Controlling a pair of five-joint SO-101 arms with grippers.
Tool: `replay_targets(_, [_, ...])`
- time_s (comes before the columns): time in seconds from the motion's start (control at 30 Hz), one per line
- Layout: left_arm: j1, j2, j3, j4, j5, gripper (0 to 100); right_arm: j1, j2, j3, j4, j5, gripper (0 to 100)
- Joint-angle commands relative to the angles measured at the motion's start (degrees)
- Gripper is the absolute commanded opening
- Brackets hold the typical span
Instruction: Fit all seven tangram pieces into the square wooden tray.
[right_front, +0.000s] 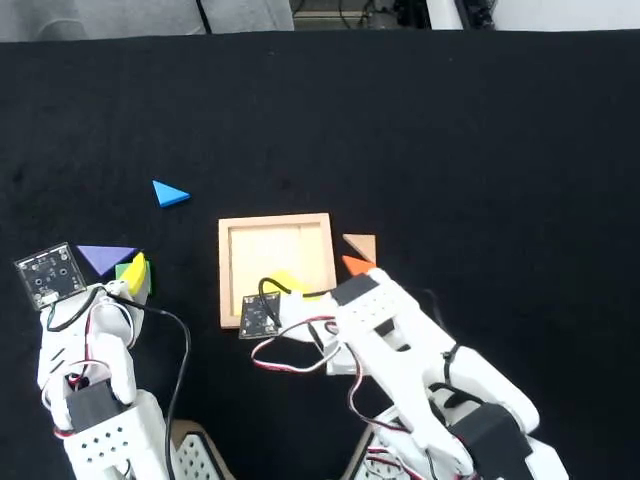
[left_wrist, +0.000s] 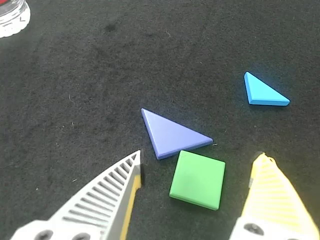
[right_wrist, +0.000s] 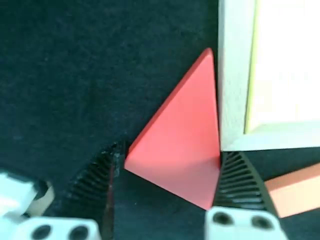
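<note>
Two grippers were in view. The right gripper (right_wrist: 171, 154) pinched the red triangle (right_wrist: 180, 135), which touched the outer wall of the tray (right_wrist: 230, 100). The left gripper (left_wrist: 199, 156) was spread, with one finger on either side of the green square (left_wrist: 198, 179). The square lay left of the tray, beside the purple triangle (left_wrist: 172, 134). The right arm (right_front: 400, 350) hid part of the tray's near edge. An orange piece (right_wrist: 295, 192) beside the tray was cut off.

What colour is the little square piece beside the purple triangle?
The square piece is green, clearest in the left wrist view.
</note>
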Motion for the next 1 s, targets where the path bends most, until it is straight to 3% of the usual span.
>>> replay_targets(0.0, [0.75,-0.62,1.10,-0.97,0.00,34,0.79,0.22,-5.93,9.32,1.32,15.5])
replay_targets(0.13, [0.75,-0.62,1.10,-0.97,0.00,34,4.66,-5.67,-14.46,17.32,2.11,15.5])
replay_targets(0.27, [0.75,-0.62,1.10,-0.97,0.00,34,6.59,-13.76,-18.07,22.24,8.26,15.5])
replay_targets(0.5, [0.75,-0.62,1.10,-0.97,0.00,34,1.23,-19.82,-25.63,22.95,14.51,15.8])
replay_targets(0.7, [0.66,-0.62,1.10,-0.97,0.00,34,-3.08,-13.23,-30.11,17.85,14.51,15.8])
replay_targets(0.97, [0.66,-0.62,1.10,-1.05,0.00,34,-4.40,6.90,-39.25,12.57,13.27,15.8])
